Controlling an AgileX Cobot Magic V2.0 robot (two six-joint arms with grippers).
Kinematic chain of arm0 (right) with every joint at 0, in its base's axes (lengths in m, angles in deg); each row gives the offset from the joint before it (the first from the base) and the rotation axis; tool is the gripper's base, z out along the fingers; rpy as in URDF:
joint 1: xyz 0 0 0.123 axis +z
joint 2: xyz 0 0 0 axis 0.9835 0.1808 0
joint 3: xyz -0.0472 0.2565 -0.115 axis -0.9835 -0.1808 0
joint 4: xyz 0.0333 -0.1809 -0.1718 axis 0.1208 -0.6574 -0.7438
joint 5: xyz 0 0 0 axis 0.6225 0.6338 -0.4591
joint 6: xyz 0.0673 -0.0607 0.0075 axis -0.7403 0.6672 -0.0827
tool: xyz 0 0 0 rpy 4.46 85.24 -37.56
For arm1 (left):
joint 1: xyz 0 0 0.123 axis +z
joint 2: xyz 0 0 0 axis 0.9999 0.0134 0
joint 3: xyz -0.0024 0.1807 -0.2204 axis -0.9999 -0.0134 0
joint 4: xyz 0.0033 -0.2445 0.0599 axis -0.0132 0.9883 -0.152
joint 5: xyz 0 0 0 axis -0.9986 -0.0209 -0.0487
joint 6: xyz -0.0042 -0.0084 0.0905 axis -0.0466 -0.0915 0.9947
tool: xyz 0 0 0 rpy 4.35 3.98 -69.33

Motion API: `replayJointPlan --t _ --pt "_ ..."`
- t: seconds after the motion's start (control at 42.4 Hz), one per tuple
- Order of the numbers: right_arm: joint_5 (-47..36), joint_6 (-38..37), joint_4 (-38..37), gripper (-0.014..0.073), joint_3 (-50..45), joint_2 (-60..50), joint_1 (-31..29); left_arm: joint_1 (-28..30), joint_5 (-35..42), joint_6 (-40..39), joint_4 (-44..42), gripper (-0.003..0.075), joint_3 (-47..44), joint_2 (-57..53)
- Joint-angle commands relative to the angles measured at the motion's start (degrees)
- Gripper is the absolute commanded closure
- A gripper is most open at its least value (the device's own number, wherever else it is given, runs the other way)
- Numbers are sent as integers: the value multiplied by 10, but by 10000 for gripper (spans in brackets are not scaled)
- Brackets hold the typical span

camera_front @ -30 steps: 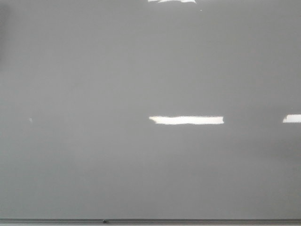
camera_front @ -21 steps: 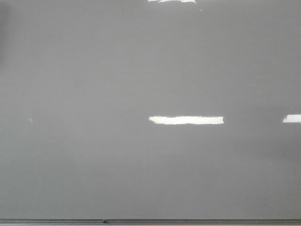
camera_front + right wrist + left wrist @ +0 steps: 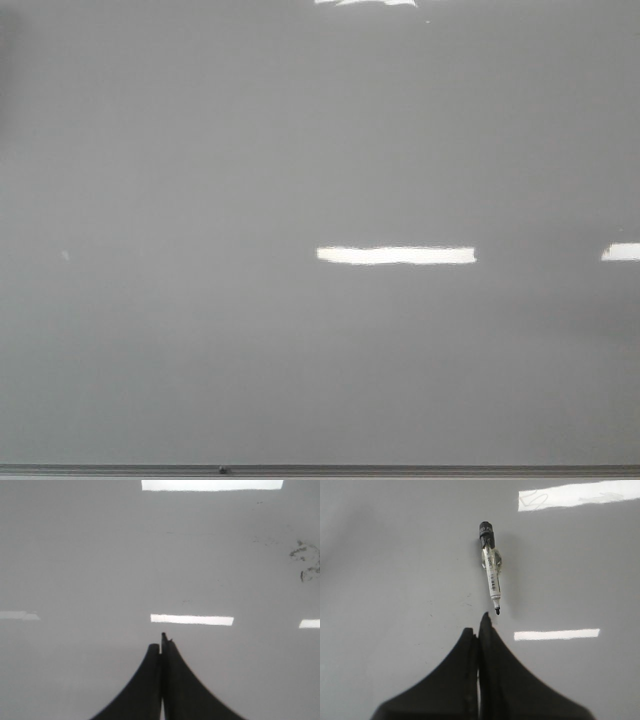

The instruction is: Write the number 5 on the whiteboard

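The whiteboard (image 3: 200,150) fills the front view, pale grey and glossy; neither gripper shows there. No number 5 is in view on it. In the left wrist view a clear-bodied marker (image 3: 491,570) lies on the whiteboard (image 3: 395,555), its black tip pointing at my left gripper (image 3: 479,625). That gripper is shut with nothing in it, a short way from the tip. My right gripper (image 3: 161,642) is shut and empty over bare whiteboard (image 3: 75,555).
A thin grey metal edge strip (image 3: 320,468) runs along the board's near edge. Bright rectangular light reflections (image 3: 396,255) lie on the surface. Faint dark smudges (image 3: 305,562) mark the board in the right wrist view.
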State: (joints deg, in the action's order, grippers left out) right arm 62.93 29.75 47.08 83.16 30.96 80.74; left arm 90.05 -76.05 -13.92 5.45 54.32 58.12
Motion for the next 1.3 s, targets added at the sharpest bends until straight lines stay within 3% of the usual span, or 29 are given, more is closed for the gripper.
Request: replayJointPlan --t 0.0,0.236,0.636,0.966,1.272 --pt "-44 1 2 664 7 -11 -1 -3 50 0 5 741 -3 -9" --pt "-50 1 2 664 7 -11 -1 -3 53 0 5 741 -3 -9" --pt "-43 1 2 664 40 -11 -1 -3 145 -4 5 741 20 -8" --pt "47 1 2 664 167 2 -1 -3 20 -4 5 741 173 -7" --pt "136 1 2 664 294 114 -1 -3 -106 -4 5 741 309 58"
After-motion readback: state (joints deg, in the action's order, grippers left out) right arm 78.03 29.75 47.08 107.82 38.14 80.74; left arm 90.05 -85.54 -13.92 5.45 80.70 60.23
